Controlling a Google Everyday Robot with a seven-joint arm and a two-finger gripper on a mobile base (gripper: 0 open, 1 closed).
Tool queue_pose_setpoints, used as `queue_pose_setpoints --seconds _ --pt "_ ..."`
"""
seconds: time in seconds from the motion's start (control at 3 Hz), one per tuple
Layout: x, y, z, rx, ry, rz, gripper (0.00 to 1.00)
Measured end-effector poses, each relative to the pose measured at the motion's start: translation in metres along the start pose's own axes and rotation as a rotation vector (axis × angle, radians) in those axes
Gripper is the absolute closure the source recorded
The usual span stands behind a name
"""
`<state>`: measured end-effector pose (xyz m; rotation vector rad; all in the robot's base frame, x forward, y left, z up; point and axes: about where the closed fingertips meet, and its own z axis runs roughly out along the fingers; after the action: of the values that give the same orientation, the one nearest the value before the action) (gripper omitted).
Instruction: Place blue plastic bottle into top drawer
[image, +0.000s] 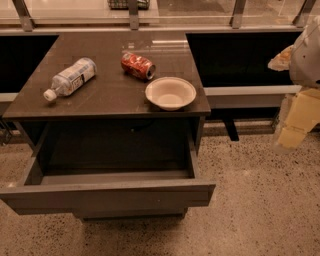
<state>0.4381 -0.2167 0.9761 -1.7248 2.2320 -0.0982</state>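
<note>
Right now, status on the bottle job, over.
Gripper far right, off the cabinet. Blue plastic bottle lying on top, left side. Top drawer pulled open. Red can, bowl apart from it.

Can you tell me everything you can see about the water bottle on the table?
The blue plastic bottle is small and clear, with a white screw cap and a pale label with bluish print. It lies on its side on the left part of the dark cabinet top, with the cap on and pointing toward the front-left edge. Only the top touches it. The gripper is far off at the right edge of the view.
</note>
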Motion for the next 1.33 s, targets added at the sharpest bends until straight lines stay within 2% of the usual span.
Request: queue_pose_setpoints --seconds 0.33,0.67,1.0,1.33 --pt "0.000 0.000 0.000 0.000 0.000 -0.001 0.00" --pt "-0.010 -0.003 0.002 -0.002 -0.004 -0.038 0.00" --pt "-0.056 -0.022 0.011 0.004 0.013 -0.243 0.00" --pt "-0.159 -0.037 0.027 0.002 0.010 -0.621 0.00"
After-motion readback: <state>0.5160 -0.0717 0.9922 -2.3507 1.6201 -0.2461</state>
